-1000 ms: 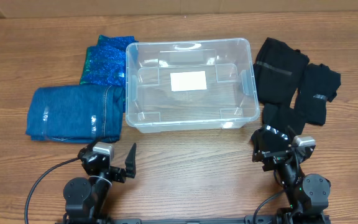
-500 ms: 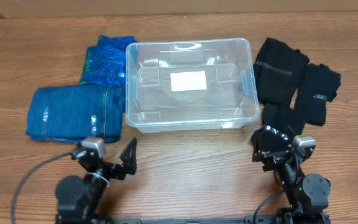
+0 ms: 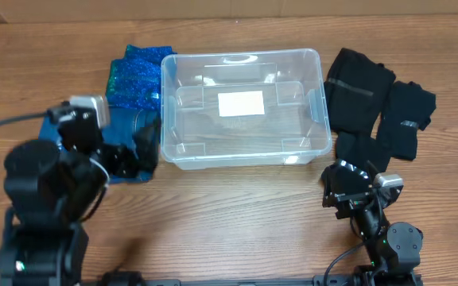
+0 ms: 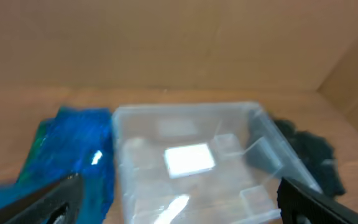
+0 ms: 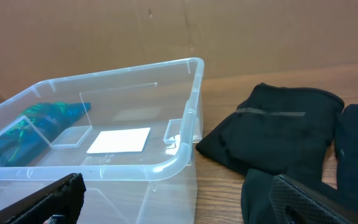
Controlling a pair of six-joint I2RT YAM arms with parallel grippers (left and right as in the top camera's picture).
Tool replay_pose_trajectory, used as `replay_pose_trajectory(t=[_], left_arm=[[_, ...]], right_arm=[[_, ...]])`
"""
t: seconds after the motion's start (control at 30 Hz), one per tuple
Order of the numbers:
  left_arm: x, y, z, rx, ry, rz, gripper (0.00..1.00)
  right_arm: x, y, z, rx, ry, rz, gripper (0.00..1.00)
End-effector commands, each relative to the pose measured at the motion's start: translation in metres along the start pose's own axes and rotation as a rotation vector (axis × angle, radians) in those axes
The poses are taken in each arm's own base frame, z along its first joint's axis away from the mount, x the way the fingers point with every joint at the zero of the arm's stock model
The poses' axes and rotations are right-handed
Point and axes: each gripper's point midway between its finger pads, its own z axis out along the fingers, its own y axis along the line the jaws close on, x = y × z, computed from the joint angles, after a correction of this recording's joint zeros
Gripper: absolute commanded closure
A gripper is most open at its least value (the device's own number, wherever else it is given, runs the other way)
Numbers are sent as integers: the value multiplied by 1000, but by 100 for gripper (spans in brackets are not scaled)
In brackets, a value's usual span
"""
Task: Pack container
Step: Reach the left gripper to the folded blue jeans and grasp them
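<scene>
The biggest change is the left arm [image 3: 46, 179]. A second ago it sat low at the near edge of the table [image 3: 237, 210]. Now it is raised and reaches forward over the folded jeans [image 3: 133, 121], hiding most of them from above. The right arm has not shifted, and neither has anything on the table.

There are two arms and one table. One container [image 3: 241, 152] sits at the middle of the table toward the far side, between the blue clothes and the black ones. Two blue items lie to its left: the jeans nearer, and a sparkly blue cloth [image 3: 133, 75] behind them, touching the container's left wall. To its right is a pile of black clothes [image 3: 360, 83]. It looks like three pieces, though the edges merge and I cannot be sure.

The container is a clear plastic rectangle with rounded corners, a thick rim and a handle moulded into each short side. A single white label [image 3: 240, 103] lies flat on its bottom, and nothing else is inside.

The left gripper [image 4: 179, 182] has its fingers spread wide and holds nothing; its blurred camera view faces the container. The right gripper [image 5: 176, 180] is just as wide and empty, low near the container's right front corner.
</scene>
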Motion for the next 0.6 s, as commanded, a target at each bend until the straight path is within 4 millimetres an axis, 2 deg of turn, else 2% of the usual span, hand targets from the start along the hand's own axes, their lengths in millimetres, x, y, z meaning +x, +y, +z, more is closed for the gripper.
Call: replay_pose_trajectory(t=[0.0, 0.2, 0.27, 0.43, 0.53, 0.57], left_arm=[[-3, 67, 5, -318, 106, -159, 0], [20, 149, 26, -477, 348, -361, 0], [37, 186, 30, -516, 410, -458, 0], [79, 250, 37, -506, 503, -682, 1], [104, 289, 33, -515, 530, -786, 1], [119, 309, 29, -533, 541, -842, 0]], right_arm=[[-3, -1, -1, 3, -14, -3, 0], [-3, -1, -1, 3, -14, -2, 0], [-3, -1, -1, 3, -14, -2, 0], [-3, -1, -1, 3, -14, -2, 0], [-3, -1, -1, 3, -14, -2, 0], [-3, -1, -1, 3, -14, -2, 0]])
